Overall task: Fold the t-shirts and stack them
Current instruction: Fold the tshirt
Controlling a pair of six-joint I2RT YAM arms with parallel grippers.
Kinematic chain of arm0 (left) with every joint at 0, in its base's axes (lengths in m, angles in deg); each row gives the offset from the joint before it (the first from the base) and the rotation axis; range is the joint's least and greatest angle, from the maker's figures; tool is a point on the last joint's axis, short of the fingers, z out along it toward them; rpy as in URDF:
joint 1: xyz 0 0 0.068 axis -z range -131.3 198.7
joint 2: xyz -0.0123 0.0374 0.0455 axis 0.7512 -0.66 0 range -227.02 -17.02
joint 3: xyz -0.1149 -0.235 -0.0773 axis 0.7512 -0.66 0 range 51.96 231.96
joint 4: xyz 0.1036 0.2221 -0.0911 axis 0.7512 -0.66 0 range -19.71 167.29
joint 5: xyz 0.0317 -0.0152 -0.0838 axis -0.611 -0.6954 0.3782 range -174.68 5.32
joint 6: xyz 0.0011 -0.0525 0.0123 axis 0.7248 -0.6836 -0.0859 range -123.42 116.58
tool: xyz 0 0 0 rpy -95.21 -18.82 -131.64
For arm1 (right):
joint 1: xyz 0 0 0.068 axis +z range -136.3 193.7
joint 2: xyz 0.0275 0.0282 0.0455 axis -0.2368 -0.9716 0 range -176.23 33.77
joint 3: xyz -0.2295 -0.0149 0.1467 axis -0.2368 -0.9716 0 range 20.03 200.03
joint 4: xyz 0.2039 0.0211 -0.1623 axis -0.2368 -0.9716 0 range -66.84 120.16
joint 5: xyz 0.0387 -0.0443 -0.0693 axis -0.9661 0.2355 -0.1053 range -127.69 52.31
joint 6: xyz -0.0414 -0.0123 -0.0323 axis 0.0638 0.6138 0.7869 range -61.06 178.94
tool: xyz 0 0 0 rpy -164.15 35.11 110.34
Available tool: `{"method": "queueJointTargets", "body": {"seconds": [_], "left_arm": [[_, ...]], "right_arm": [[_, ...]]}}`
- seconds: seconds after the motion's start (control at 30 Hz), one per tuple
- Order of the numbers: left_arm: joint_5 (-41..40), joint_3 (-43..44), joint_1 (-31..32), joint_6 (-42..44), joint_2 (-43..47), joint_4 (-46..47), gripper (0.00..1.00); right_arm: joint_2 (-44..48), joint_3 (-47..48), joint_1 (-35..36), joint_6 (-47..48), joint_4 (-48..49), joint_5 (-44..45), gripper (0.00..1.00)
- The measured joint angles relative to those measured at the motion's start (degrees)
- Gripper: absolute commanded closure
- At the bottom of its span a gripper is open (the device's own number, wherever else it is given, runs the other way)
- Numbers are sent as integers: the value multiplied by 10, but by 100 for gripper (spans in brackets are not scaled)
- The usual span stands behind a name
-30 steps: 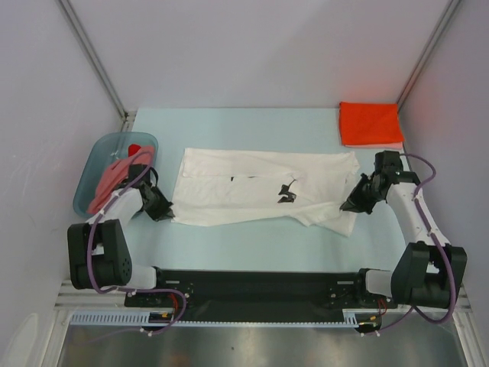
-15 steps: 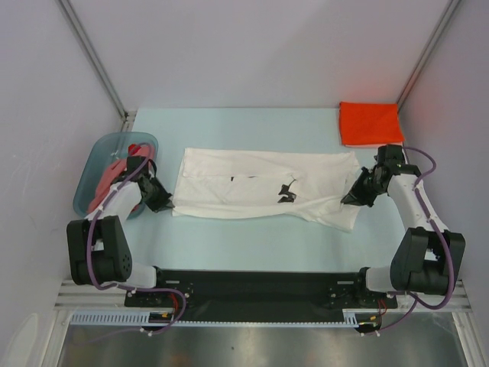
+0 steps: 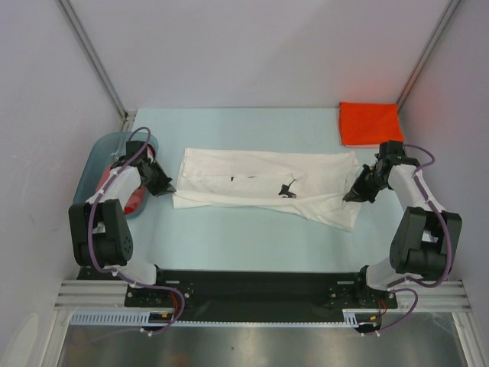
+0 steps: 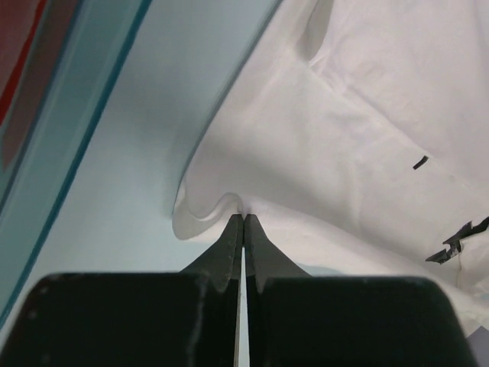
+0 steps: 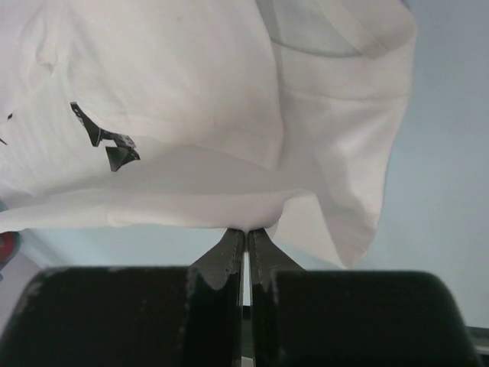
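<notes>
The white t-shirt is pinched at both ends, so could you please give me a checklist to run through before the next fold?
1. Left gripper shut on the white t-shirt's edge: ok.
2. Right gripper shut on the opposite edge: ok.
3. Shirt lying smooth between the grippers: not ok, the right end is bunched and its near corner sags lower.
4. Folded orange-red t-shirt apart from the white one: ok, it sits in the far right corner.
5. Basin apart from the left gripper's tips: ok, its rim lies off to the side.
6. Both layers caught in each pinch: cannot tell.
</notes>
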Motion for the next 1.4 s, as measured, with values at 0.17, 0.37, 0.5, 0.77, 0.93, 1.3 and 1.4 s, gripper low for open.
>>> {"method": "queueJointTargets", "body": {"seconds": [0.17,0.37,0.5,0.77,0.93,1.3,1.4], "left_arm": [[14,55,0,9,-62,4,99],[29,126,1,13,-134,4,98],[34,163,4,13,-163,2,97],[40,217,13,14,-211,-1,97],[39,241,13,14,-236,-7,97],[34,258,13,24,-251,-16,96],[33,272,13,28,-264,-20,96]], "right_arm": [[-45,42,0,4,8,-3,100],[-85,84,0,10,14,-10,100],[-110,104,0,10,17,-15,100],[-159,143,9,12,23,-15,100],[-181,167,19,11,23,-15,100],[-224,236,40,4,23,-14,100],[-244,268,44,0,20,-13,100]]}}
